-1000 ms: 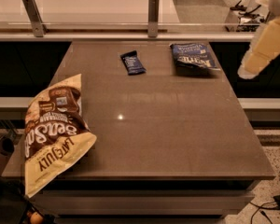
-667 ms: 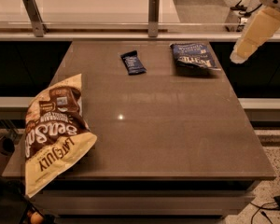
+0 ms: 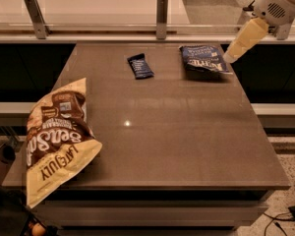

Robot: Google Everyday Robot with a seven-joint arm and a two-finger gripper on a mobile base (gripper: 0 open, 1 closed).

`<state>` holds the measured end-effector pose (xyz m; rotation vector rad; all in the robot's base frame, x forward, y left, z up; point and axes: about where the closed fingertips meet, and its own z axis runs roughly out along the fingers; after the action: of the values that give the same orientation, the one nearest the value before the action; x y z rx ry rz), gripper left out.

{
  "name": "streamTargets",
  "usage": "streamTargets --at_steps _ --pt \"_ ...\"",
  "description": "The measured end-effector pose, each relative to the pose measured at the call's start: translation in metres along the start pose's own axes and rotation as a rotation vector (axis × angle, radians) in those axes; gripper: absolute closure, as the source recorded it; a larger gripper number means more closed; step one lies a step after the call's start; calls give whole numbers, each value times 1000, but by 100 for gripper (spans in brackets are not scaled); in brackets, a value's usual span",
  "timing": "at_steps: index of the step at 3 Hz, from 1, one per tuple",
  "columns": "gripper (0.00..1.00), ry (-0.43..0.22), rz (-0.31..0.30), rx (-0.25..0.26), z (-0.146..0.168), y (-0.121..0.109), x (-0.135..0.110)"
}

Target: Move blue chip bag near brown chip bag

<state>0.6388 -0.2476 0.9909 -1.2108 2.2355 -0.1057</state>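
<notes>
Gripper [image 3: 232, 55] nearing the blue chip bag from the right, still well above the table, bag not yet lifted

The blue chip bag [image 3: 204, 59] lies flat at the table's [image 3: 187, 132] far right corner. The gripper angles down from the upper right, with its tip still well above the bag's height and off to its right, so the bag lies to its left. Whether it is open or closed cannot be told; it carries nothing. The brown chip bag [image 3: 56, 136] sits well apart at the near left edge, diagonally across
</notes>
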Motion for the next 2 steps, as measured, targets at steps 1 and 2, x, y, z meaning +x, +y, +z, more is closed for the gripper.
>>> streamTargets --at_steps 1,2 --pt "0 -63 56 -19 39 -8 1" --pt "0 -139 102 -28 71 -15 -5"
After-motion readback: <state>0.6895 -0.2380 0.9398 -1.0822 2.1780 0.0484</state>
